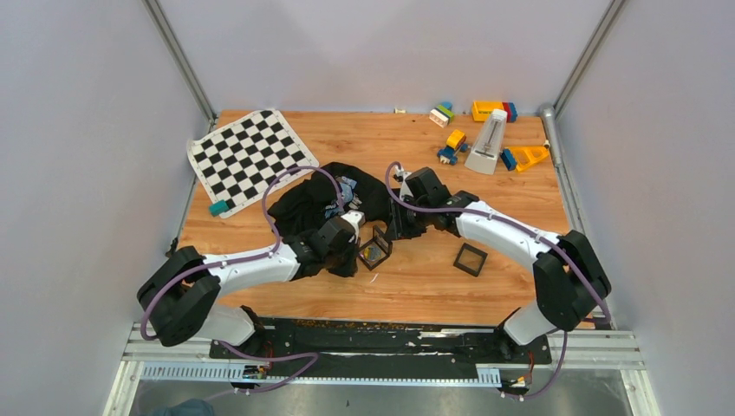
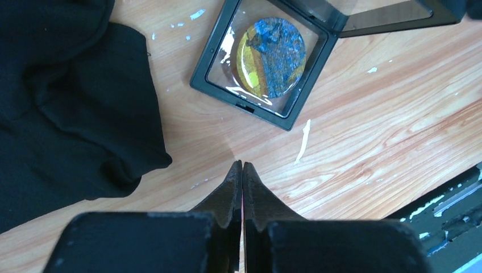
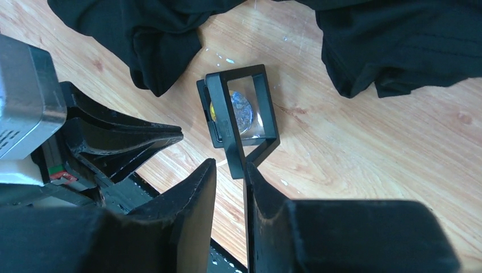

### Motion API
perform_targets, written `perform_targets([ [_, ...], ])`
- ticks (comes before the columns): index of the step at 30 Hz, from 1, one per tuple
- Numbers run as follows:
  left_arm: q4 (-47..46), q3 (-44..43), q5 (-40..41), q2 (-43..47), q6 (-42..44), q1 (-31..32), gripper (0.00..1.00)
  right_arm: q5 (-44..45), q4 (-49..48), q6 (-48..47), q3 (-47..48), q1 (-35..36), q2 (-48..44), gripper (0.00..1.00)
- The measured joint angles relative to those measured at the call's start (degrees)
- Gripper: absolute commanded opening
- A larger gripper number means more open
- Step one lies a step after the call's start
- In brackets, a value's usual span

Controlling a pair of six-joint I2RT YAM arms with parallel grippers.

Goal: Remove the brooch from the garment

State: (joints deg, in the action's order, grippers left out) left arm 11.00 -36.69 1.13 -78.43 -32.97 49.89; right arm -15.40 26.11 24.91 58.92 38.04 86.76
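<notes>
The left end effector (image 2: 242, 165) hangs clenched and empty over the surface (image 2: 369, 142). Just beyond, the brooch (image 2: 271, 57) — seemingly this blue-and-yellow disc — lies in the open frame (image 2: 244, 109). The right end effector (image 3: 230, 168), slightly parted, sits at its lid — probably to shut it. The garment (image 2: 68, 114) lies behind.

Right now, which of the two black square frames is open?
The frame nearer the black T-shirt, its lid raised over a blue-and-yellow disc; the other frame, further right, lies flat.

I'm getting bright, even overhead light across worktop (image 1: 433, 277); white glare streaking on frame (image 2: 241, 107); garment (image 2: 68, 102) folds losing detail in black.
</notes>
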Motion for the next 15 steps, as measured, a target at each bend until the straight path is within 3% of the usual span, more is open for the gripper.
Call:
perform_targets([
  [15, -6.67, -1.14, -0.81, -6.62, -1.25, -0.76, 0.00, -8.46, -2.40, 0.02, 1.38, 0.26, 4.83, 0.10],
])
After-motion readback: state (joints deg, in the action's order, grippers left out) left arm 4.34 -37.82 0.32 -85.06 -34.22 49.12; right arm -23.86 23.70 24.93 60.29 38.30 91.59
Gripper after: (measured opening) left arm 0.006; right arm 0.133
